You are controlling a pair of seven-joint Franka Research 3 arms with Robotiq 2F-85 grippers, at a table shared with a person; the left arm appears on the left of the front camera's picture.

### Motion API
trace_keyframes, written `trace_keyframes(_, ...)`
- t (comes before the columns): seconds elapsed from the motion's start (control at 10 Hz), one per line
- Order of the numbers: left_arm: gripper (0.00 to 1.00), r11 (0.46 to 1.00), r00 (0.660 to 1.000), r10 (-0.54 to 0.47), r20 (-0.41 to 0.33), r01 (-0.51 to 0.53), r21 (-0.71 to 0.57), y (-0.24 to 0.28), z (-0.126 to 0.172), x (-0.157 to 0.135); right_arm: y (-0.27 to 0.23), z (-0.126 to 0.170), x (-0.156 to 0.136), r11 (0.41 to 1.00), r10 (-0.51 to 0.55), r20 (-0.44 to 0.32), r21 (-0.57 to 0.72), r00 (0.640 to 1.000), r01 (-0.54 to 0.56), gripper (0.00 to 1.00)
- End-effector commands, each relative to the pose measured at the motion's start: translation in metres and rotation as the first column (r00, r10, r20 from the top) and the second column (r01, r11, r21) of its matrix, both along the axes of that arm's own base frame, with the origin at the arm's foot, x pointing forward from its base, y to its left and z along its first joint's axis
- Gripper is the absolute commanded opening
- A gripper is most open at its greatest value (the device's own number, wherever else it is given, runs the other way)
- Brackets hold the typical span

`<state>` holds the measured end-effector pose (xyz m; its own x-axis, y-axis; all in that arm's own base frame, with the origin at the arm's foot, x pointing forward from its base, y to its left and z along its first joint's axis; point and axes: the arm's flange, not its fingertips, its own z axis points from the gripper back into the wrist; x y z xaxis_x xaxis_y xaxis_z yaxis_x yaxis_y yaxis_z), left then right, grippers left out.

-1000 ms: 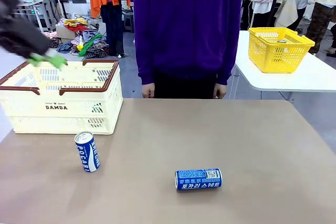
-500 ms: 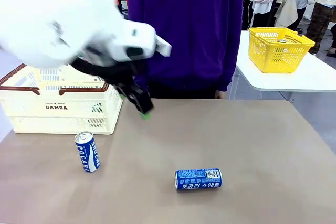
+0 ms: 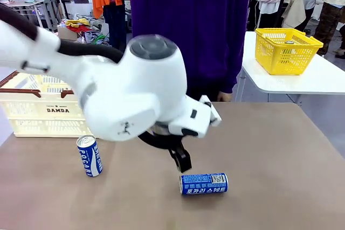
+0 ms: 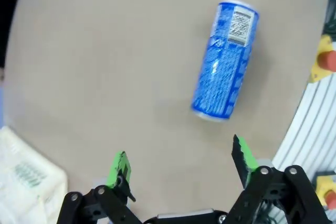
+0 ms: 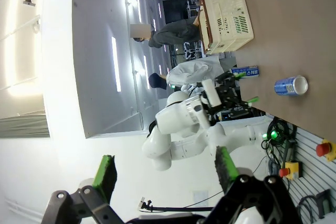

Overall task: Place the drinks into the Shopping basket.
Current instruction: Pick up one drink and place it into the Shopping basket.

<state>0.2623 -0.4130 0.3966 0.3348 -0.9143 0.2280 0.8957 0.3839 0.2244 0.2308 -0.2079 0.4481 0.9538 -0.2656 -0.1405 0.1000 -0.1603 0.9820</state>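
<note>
One blue drink can (image 3: 204,183) lies on its side on the brown table, front centre. In the left wrist view that can (image 4: 226,60) lies ahead and a little right of the green fingertips (image 4: 119,165). My left gripper (image 3: 183,164) hangs open just above and left of it, with nothing between its jaws (image 4: 181,160). A second blue can (image 3: 89,155) stands upright at the left front. Behind it stands the cream Shopping basket (image 3: 43,112) with a brown rim. My right gripper (image 5: 164,169) is open and empty, raised off the table, and looks across at both cans (image 5: 291,85) and the basket (image 5: 226,19).
A person in a purple top (image 3: 188,25) stands at the far edge, hands down. A yellow basket (image 3: 284,50) sits on a white table at the back right. My bulky white left arm (image 3: 129,95) hides part of the table's middle. The table's right half is bare.
My left arm swung from over the cream basket rightward and down across the table, ending just above the lying can. Both cans stayed put.
</note>
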Motion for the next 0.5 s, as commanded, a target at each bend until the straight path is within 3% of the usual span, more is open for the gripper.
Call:
trace_keyframes(0.0, 1.0, 0.994, 0.993, -0.107, -0.045, 0.105, -0.042, -0.023, -0.029, 0.018, -0.001, 0.006, 0.0, 1.0, 0.001, -0.009, 0.013, 1.0, -0.001, 1.0)
trace_keyframes(0.2, 1.0, 0.97, 0.969, -0.23, -0.094, 0.22, -0.099, -0.038, -0.046, 0.021, -0.001, 0.006, 0.0, 1.0, 0.001, -0.009, 0.013, 1.0, -0.001, 1.0)
trace_keyframes(0.4, 1.0, 0.954, 0.946, -0.291, -0.144, 0.276, -0.118, -0.049, -0.058, 0.025, -0.001, 0.006, 0.0, 1.0, 0.001, -0.009, 0.013, 1.0, -0.001, 1.0)
